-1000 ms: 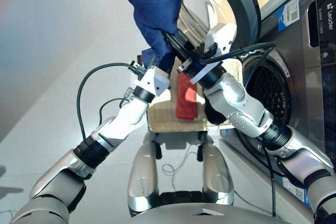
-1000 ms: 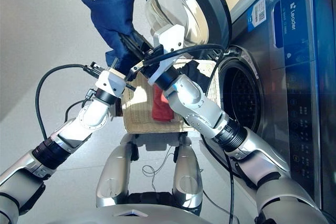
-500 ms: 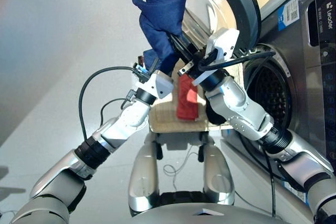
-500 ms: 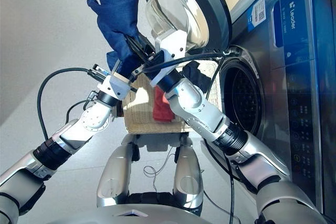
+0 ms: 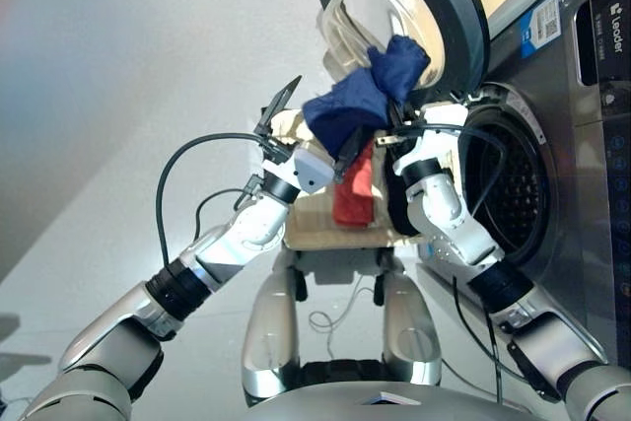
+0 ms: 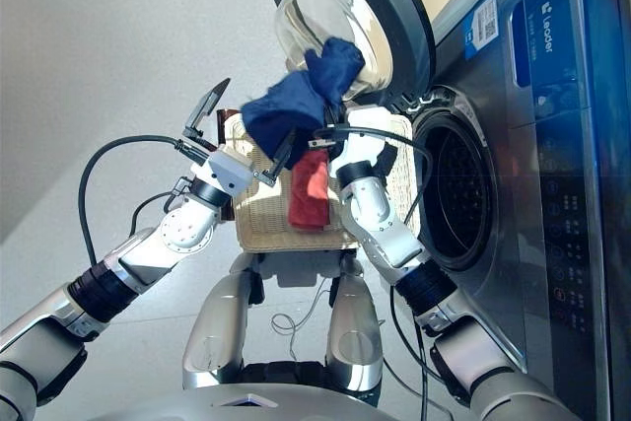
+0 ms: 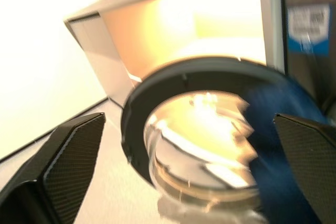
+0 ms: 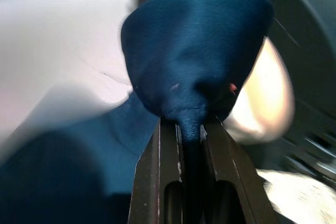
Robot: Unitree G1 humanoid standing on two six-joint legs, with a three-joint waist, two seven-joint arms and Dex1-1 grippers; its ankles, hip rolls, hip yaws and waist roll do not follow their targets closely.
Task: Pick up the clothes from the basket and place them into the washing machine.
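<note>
A pale bare floor point(image 5: 118, 145) lies left of the washing machine point(image 5: 552, 145), whose round door point(image 5: 404, 7) stands open. The right tool point(image 8: 191, 129) pinches the navy cloth point(image 5: 360, 96) near the door. The left tool point(image 5: 311, 130) is spread, empty. The red cloth point(image 5: 352, 189) lies in the basket point(image 6: 258, 214); arms hide part of it.

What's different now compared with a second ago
The left gripper has let go of the navy cloth and stands open. The right gripper alone now holds the cloth, swung down toward the washing machine. The red cloth stays in the basket.
</note>
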